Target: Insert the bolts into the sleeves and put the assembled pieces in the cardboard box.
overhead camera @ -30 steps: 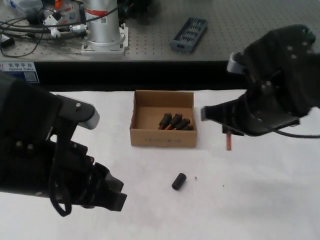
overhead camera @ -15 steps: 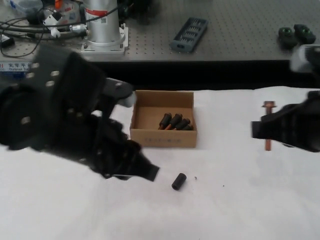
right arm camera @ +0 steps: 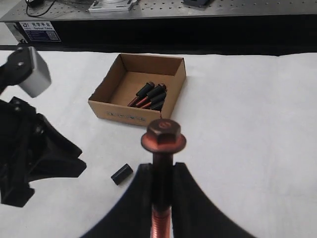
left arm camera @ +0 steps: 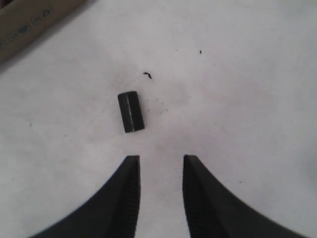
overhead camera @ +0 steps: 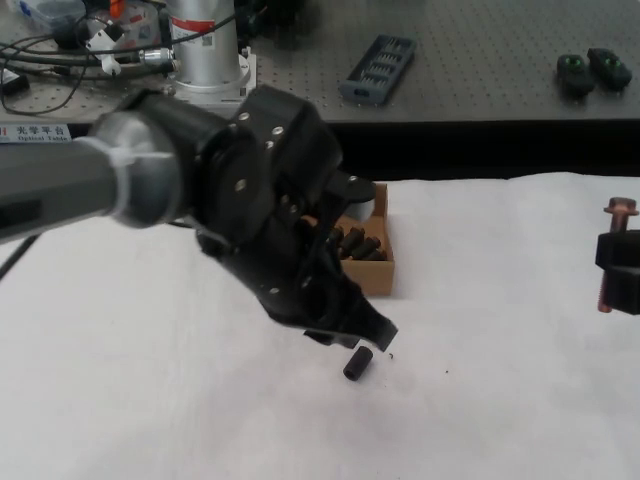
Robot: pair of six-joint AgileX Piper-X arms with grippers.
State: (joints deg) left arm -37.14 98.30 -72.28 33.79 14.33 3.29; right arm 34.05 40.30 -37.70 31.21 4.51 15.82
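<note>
Low in the middle of the high view, a small black sleeve (overhead camera: 357,363) lies on its side on the white cloth (overhead camera: 500,400). It is near the cardboard box (overhead camera: 386,272) but not touching it. The left gripper (left arm camera: 161,161) hangs right over the cloth with its two fingers apart. The sleeve sits just past the tips, not between them yet.

At the right edge of the high view, the right gripper (right arm camera: 162,171) pinches a copper-coloured bolt (right arm camera: 163,139) by its shank. The bolt stands straight, head up, and its thin end pokes out under the fingers. A few finished pieces (right arm camera: 151,95) lie side by side inside the box.

The sleeve looks small, hard and light, so it should not squash. It seems to have a round side, and it may skid or roll on the cloth if bumped. A good hold is across its middle, on two opposite sides — that leaves the open end free for the bolt. The bolt looks stiff and a bit heavier, and its smooth shank could slip, so the pinch must stay firm.
</note>
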